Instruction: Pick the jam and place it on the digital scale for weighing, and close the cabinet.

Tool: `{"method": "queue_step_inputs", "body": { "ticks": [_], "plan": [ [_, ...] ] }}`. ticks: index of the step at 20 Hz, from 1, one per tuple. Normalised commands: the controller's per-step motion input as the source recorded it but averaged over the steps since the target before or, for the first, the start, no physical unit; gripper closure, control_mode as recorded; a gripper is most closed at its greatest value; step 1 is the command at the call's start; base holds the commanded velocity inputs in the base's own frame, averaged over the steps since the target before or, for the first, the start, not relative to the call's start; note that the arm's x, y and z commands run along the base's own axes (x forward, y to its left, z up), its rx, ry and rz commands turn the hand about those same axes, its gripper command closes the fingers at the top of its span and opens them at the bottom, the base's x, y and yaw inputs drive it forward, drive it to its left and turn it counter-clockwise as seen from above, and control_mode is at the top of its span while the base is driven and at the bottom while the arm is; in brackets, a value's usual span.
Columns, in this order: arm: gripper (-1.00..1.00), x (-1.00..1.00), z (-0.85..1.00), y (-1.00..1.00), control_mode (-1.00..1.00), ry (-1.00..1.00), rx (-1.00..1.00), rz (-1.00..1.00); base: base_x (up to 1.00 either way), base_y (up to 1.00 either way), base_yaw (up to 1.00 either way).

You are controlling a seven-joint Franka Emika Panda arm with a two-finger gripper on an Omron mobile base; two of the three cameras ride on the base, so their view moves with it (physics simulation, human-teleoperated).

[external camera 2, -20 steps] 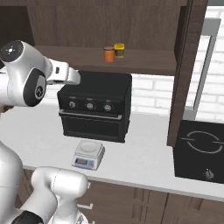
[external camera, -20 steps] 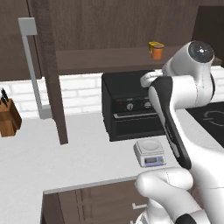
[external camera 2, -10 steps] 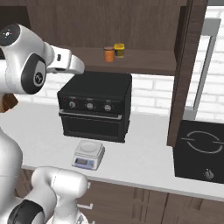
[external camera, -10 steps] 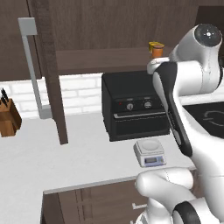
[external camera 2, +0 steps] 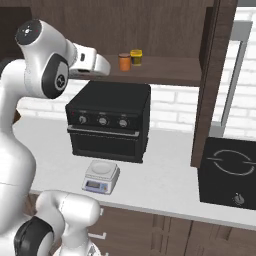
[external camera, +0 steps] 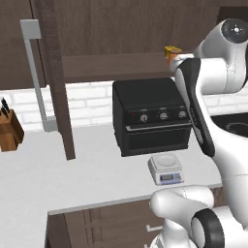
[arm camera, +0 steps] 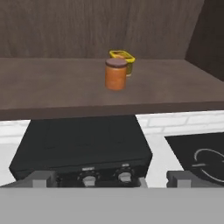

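Observation:
The jam (arm camera: pixel 116 74) is a small orange-brown jar upright on the open cabinet's shelf (arm camera: pixel 52 89), just in front of a squat yellow object (arm camera: pixel 123 58). From the right base the jam (external camera 2: pixel 124 61) stands a short way right of my gripper (external camera 2: pixel 103 65), apart from it. My gripper (arm camera: pixel 111 179) is open, its fingertips (arm camera: pixel 42 178) wide apart and nothing between them, level with the shelf's front edge. The digital scale (external camera 2: pixel 101 176) sits bare on the counter before the oven, also seen as scale (external camera: pixel 165 169). The cabinet doors (external camera 2: pixel 215 85) (external camera: pixel 55 77) hang open.
A black oven (external camera 2: pixel 107 122) stands under the shelf, directly below my hand. A knife block (external camera: pixel 9 131) sits at the counter's far left and a black cooktop (external camera 2: pixel 230 172) at the right. The open doors' silver handles (external camera: pixel 36 77) jut out over the counter.
The arm has lifted and stretched forward, carrying the open hand up from oven height to shelf height, closer to the jam. Jam, scale and doors have not moved.

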Motion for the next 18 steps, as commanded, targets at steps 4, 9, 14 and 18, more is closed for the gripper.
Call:
{"method": "queue_step_inputs", "body": {
  "ticks": [4, 9, 14, 18],
  "plan": [
    [-1.0, 0.74, 0.0, -0.11, -1.0, 0.0, 0.01, 0.0, 0.0, 0.0, 0.0],
    [-1.0, 0.44, 0.02, -0.15, -1.0, 0.0, 0.0, 0.0, 0.0, 0.0, 0.0],
    [-1.0, 0.45, 0.0, -0.18, -1.0, 0.0, 0.01, 0.02, 0.0, 0.0, 0.0],
    [-1.0, 0.48, 0.0, -0.18, -1.0, 0.0, 0.01, 0.0, 0.0, 0.0, 0.0]
  ]
}}
